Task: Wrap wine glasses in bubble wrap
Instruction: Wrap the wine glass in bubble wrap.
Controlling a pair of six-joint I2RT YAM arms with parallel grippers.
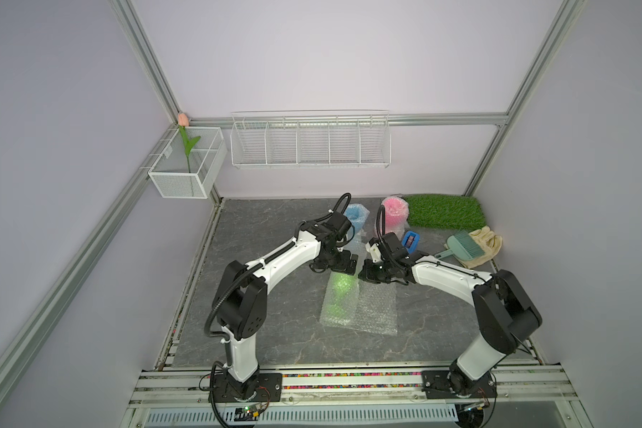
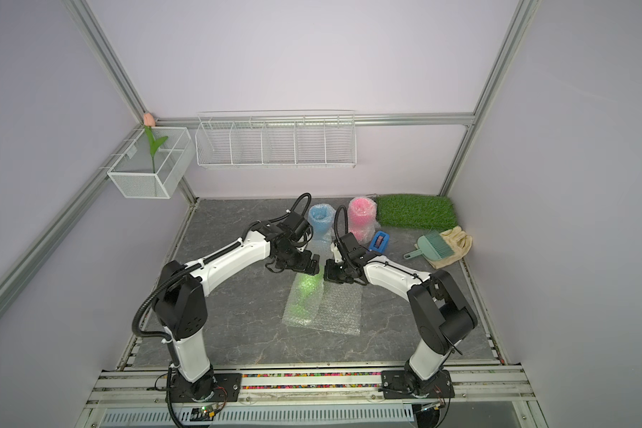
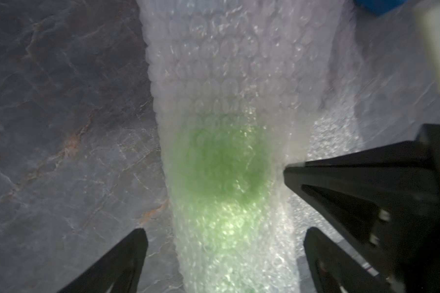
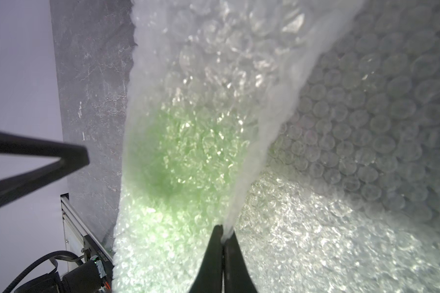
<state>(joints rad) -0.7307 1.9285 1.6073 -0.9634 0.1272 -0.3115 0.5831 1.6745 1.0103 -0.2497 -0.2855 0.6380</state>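
Observation:
The lime green wine glass [image 1: 340, 291] [image 2: 306, 291] lies on the table's middle, rolled in bubble wrap [image 1: 377, 313] [image 2: 340, 309] and showing as a green glow [image 3: 221, 165] [image 4: 178, 162]. My left gripper [image 1: 349, 262] [image 3: 226, 232] hangs open over its far end, one finger on each side, touching nothing. My right gripper [image 1: 364, 273] [image 4: 222, 229] is shut on the raised edge of the bubble wrap [image 4: 366, 101] beside the roll. The sky blue glass [image 1: 356, 216] and the magenta pink glass [image 1: 394, 213] stand wrapped at the back.
A green grass mat [image 1: 443, 211] lies at the back right. In front of it are a blue block [image 1: 410, 240], a teal hand brush [image 1: 460, 246] and a cream glove [image 1: 488, 242]. A white wire rack [image 1: 310, 142] and a mesh basket [image 1: 186, 174] hang on the walls.

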